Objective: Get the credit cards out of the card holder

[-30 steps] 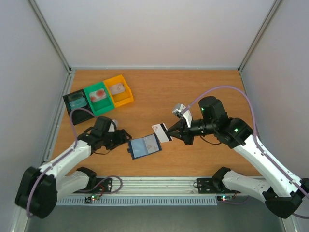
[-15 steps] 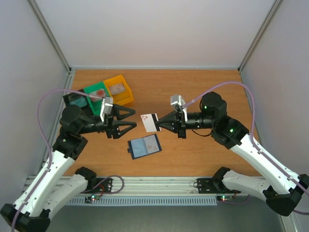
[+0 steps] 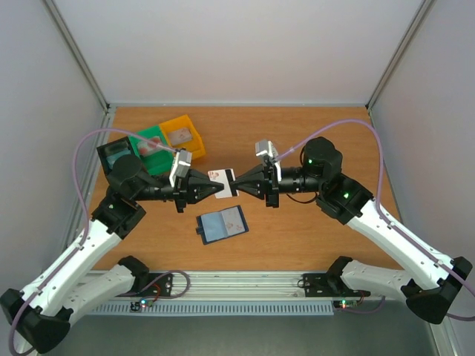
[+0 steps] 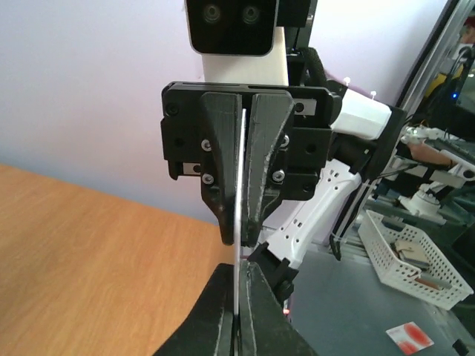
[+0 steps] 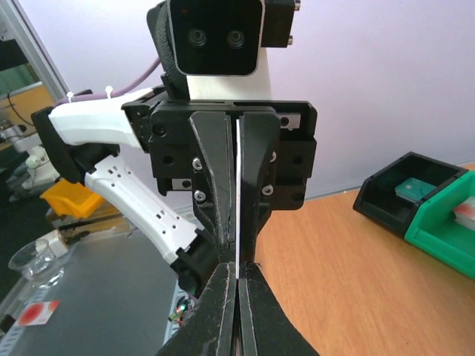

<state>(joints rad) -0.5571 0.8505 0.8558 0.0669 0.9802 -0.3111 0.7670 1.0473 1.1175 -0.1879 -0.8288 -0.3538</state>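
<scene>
At the far left of the bench (image 3: 312, 133) three bins stand in a row, touching: a black bin (image 3: 104, 157) with a teal card (image 3: 117, 157) in it, a green bin (image 3: 165, 159) holding a red-marked card (image 3: 151, 146), and a yellow bin (image 3: 194, 150) with a pale card (image 3: 182, 136). Just right of them the left claw (image 3: 210, 190) is raised off the bench and points rightward, its fingers pressed together on the left part of a white card (image 3: 221, 178) (pale face, a dark stripe near its right side). Below that card, apart from it and flat on the wood, lies the card holder (image 3: 222, 225) – open, its blue-grey inside facing up; what sits in its pockets is too small to tell. The right claw (image 3: 238, 183) comes in from the other side, pointing leftward, and is likewise clamped onto the white card's right edge, so both claws grip the same card in the air, tip to tip. Each wrist view shows the card edge-on – a thin white line running between its own closed fingers and the opposite claw's.
</scene>
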